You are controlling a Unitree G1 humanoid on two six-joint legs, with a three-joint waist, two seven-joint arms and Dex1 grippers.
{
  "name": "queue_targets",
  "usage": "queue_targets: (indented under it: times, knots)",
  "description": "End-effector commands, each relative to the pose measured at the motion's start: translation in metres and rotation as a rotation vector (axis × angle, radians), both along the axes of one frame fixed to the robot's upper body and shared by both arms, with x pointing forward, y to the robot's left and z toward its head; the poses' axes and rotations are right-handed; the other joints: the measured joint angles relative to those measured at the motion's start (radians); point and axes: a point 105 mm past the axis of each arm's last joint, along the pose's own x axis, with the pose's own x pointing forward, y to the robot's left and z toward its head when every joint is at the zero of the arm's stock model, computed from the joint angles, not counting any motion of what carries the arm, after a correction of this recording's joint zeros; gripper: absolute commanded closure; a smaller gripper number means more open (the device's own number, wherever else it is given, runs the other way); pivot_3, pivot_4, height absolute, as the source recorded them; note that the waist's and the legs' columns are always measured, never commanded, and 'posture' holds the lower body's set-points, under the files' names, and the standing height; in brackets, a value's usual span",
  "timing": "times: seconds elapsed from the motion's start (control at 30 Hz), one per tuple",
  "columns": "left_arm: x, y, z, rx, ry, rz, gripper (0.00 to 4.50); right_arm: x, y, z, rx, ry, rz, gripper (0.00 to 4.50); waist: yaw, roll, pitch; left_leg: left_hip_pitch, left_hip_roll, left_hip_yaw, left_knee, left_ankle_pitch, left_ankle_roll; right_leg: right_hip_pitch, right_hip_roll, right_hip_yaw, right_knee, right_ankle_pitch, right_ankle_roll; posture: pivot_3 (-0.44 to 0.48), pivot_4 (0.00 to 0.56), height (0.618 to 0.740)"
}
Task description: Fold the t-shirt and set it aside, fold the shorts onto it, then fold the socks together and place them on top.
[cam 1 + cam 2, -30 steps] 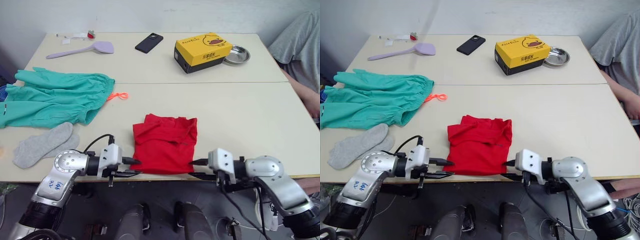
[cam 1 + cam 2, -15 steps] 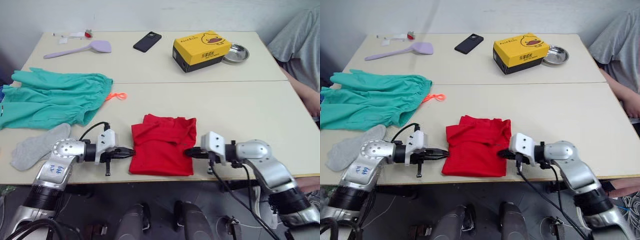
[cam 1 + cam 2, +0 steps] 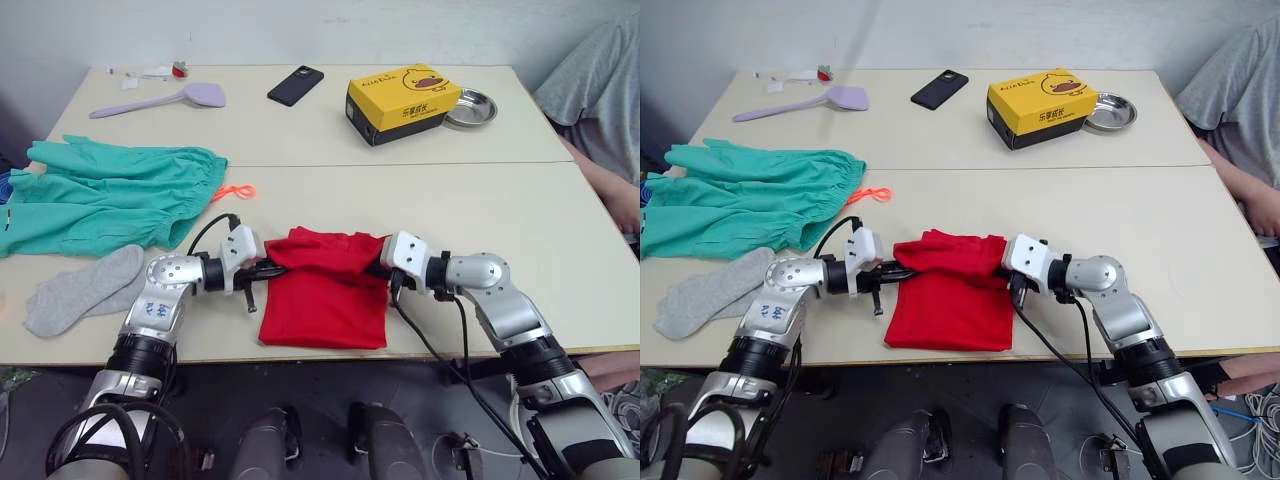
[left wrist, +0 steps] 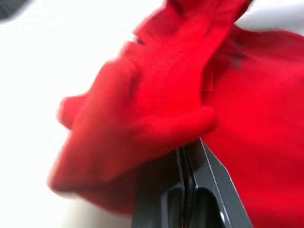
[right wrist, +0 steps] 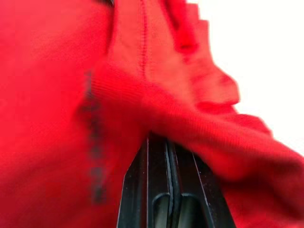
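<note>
We have our left gripper and right gripper each clamped on a side edge of the folded t-shirt near the table's near edge, with the shorts and socks lying to the left.

Both arms reach inward; left gripper and right gripper jaws closed tight.

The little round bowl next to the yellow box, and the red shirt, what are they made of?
The bowl looks like metal: silvery, with a shiny rim that catches the light. The red shirt looks like soft knit cloth, maybe cotton: matte, wrinkled, with a stitched seam, and it bunches where each claw, left and right, pinches it.
</note>
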Motion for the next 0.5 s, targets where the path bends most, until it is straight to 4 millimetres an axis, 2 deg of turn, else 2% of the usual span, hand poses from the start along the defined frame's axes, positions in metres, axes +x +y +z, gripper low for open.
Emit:
queue_targets:
  times: [0.03, 0.17, 0.27, 0.4, 0.5]
  knots:
    - [0.027, 0.004, 0.026, -0.100, -0.086, 0.143, 4.46, 0.017, -0.004, 0.026, 0.138, -0.046, -0.113, 4.50, 0.000, 0.000, 0.000, 0.000, 0.000, 0.000, 0.000, 0.000, 0.000, 0.000, 0.000, 0.000, 0.000, 0.000, 0.000, 0.000, 0.150, 0.740]
    - [0.049, 0.011, 0.039, -0.206, -0.108, 0.291, 4.46, 0.029, -0.014, 0.030, 0.185, -0.042, -0.230, 4.50, 0.000, 0.000, 0.000, 0.000, 0.000, 0.000, 0.001, 0.001, 0.002, 0.001, 0.000, 0.000, 0.001, 0.000, 0.000, 0.000, 0.150, 0.740]
    - [0.053, 0.013, 0.042, -0.245, -0.103, 0.331, 4.46, 0.029, -0.019, 0.032, 0.219, -0.030, -0.256, 4.50, -0.001, 0.000, 0.000, 0.000, 0.000, 0.000, 0.000, 0.003, 0.006, 0.001, 0.001, 0.000, 0.001, 0.000, 0.000, 0.000, 0.150, 0.740]
    - [0.030, 0.001, 0.050, -0.286, -0.121, 0.171, 4.46, -0.007, 0.005, 0.046, 0.305, 0.007, -0.026, 4.50, 0.000, 0.000, 0.000, 0.000, 0.000, 0.000, 0.000, 0.003, 0.006, 0.001, 0.002, -0.001, 0.002, 0.000, 0.000, 0.000, 0.150, 0.740]
    - [-0.004, -0.016, 0.045, -0.267, -0.090, -0.039, 4.46, -0.028, 0.022, 0.036, 0.251, 0.039, 0.068, 4.50, -0.005, 0.000, 0.000, 0.000, 0.001, 0.000, -0.001, 0.002, 0.007, 0.001, 0.003, 0.000, 0.002, 0.000, 0.000, 0.000, 0.150, 0.740]
